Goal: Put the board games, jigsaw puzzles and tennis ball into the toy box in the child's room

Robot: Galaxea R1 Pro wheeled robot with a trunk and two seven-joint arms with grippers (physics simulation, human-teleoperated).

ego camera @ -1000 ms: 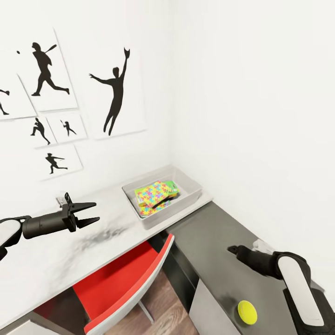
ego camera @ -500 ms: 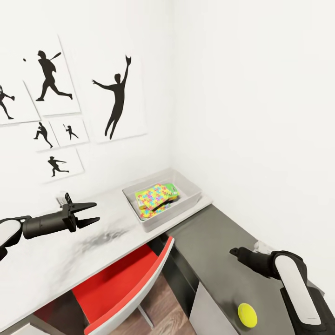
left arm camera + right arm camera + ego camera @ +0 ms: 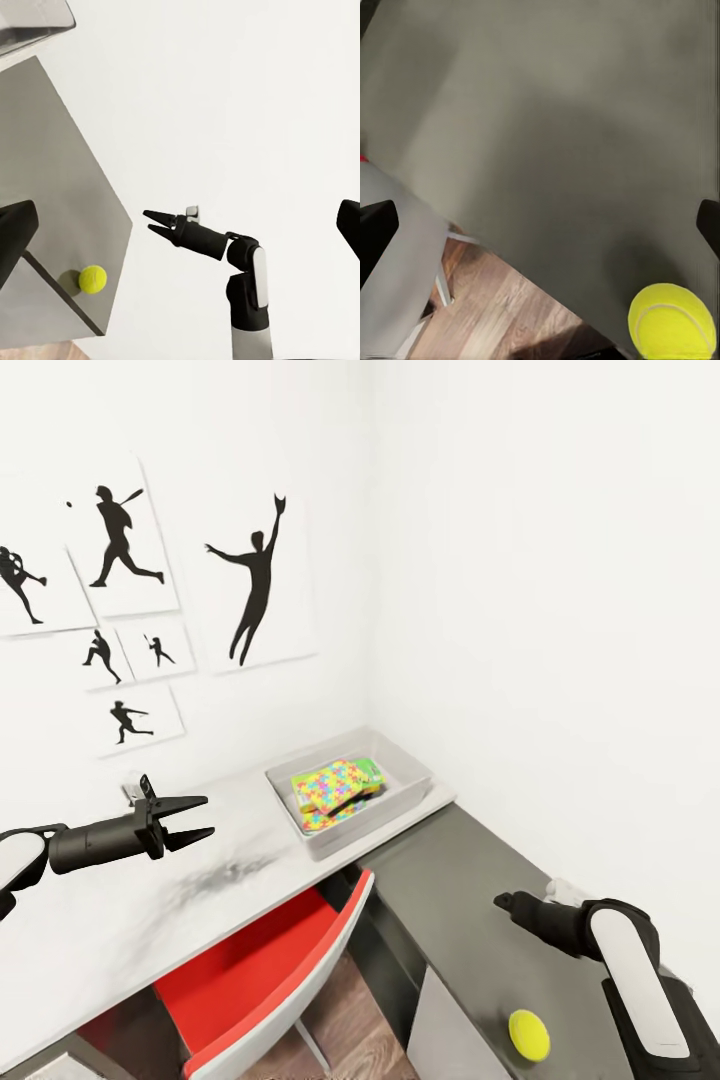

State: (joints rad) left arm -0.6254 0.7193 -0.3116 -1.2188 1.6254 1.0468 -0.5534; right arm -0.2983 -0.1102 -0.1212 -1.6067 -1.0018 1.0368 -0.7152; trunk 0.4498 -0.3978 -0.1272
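The toy box (image 3: 350, 788) sits at the far end of the table (image 3: 120, 920), close to the corner of the white walls. Inside it lie the jigsaw puzzles (image 3: 330, 785), their multicoloured patterned sheets stacked at slightly different angles, with a green-edged box (image 3: 372, 768) showing beneath them toward the far side; how many flat things are stacked there cannot be told. The tennis ball (image 3: 528, 1034) rests outside the box, well apart from it, on the lower dark grey cabinet (image 3: 470, 920) near its front edge; the right wrist view shows it (image 3: 672, 321) on the same grey top above the wood-plank floor (image 3: 510, 315).

The left gripper (image 3: 195, 817) hovers above the table with its fingers spread apart and nothing between them. The right gripper (image 3: 154, 220) hangs over the cabinet, beyond the ball, its fingers parted and empty. A red chair (image 3: 260, 970) is tucked under the table.
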